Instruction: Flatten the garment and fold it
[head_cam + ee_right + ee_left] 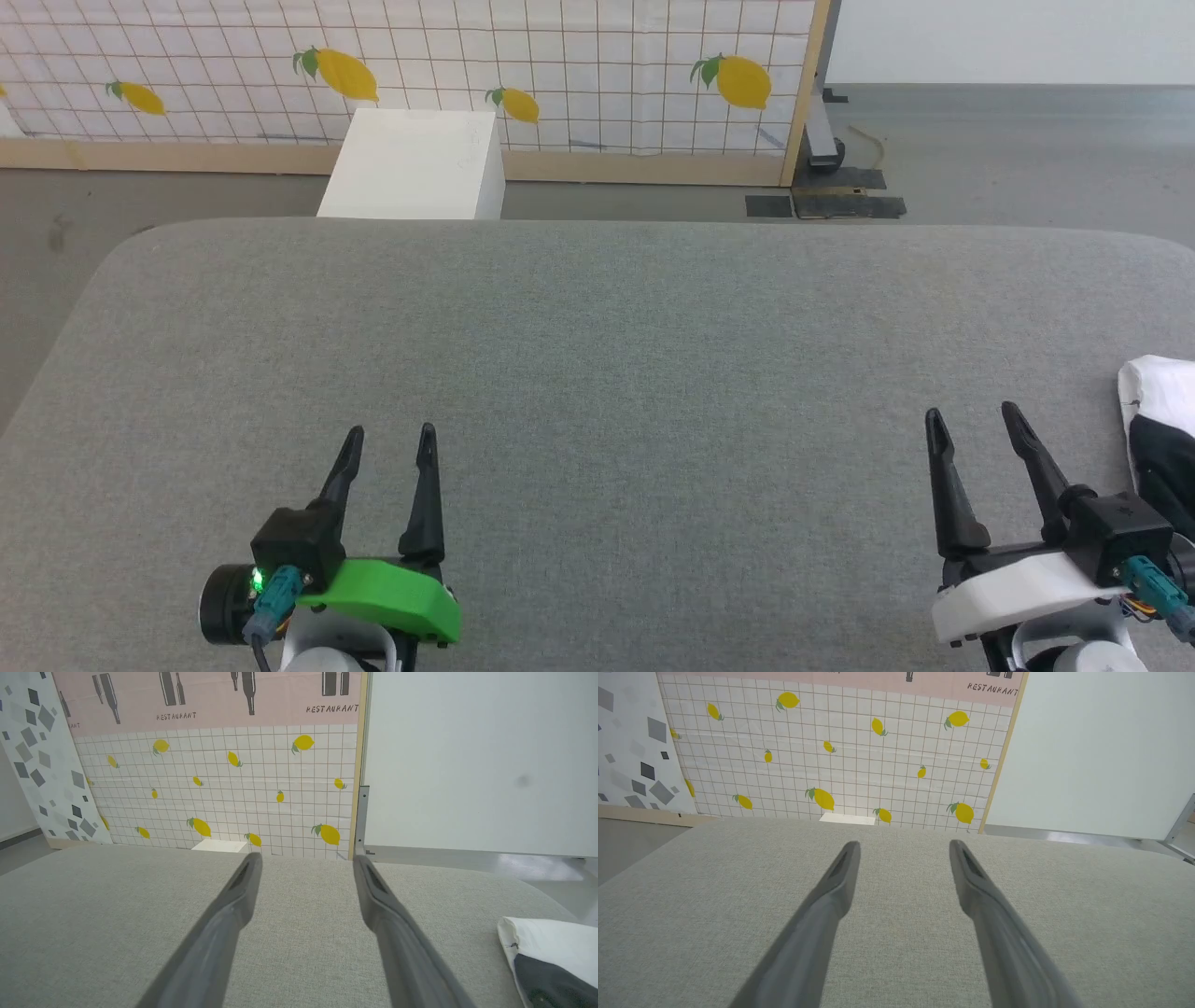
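End of the task. The garment (1156,397) lay neatly folded at the right edge of the grey cloth-covered table (597,336), toward its near right corner. Only a white fold and a black part were in view; the rest ran past the frame, so its full lie could not be told. Flattening and folding had been done.

The left gripper (390,431) sat over the near edge, left of centre, with its two dark fingers spread wide and nothing between them. The right gripper (971,411) sat over the near edge toward the right corner, likewise spread wide and empty. The garment was just beside it on its outer side; whether cloth touched the wrist housing could not be told.

The work was judged to be done, with both arms at rest. The next move would call for both grippers only to close, empty, where they were. The folded cloth hid which part was which, so a pinch might catch more than one layer.

Beyond the far edge stood a white box (411,163) on the floor (980,149), before a lemon-print panel (560,65). Neither lay in the path; nothing stood between the right gripper and the garment.
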